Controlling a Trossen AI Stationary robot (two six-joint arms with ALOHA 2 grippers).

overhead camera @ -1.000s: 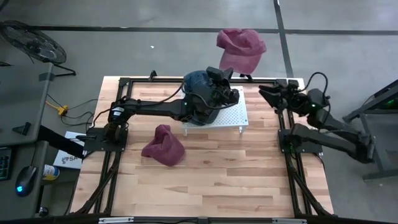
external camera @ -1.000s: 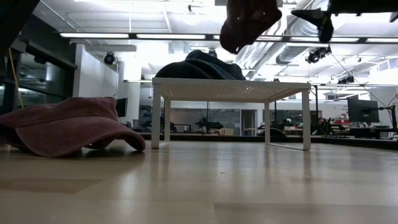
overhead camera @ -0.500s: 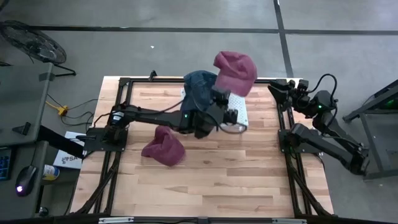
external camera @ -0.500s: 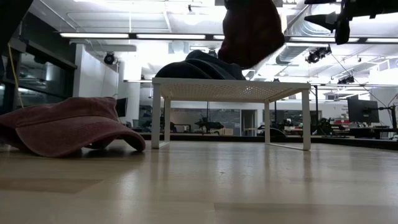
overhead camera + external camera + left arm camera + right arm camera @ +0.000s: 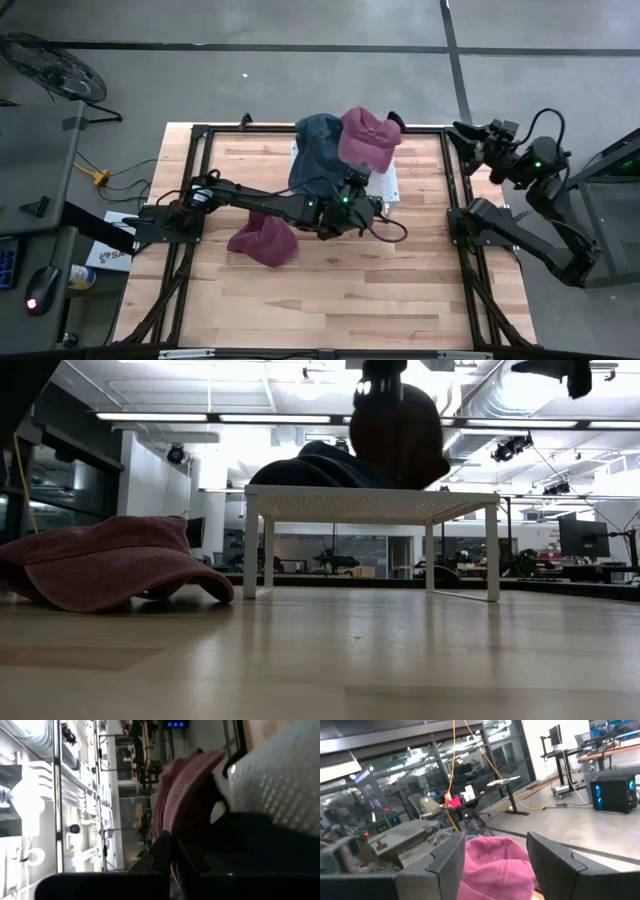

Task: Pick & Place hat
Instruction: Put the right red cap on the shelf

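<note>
Overhead, my left gripper (image 5: 362, 180) was clamped on a maroon hat (image 5: 367, 138) above the white rack (image 5: 388, 186) at upper centre, beside a blue hat (image 5: 315, 150). My right gripper (image 5: 472, 135) waited half open and empty at upper right. Low down, another maroon hat (image 5: 110, 563) lay at left on the table (image 5: 330, 660).

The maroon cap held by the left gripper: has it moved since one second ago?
Yes. The maroon cap came from beyond the table's far edge onto the white perforated shelf, beside the blue cap.
</note>
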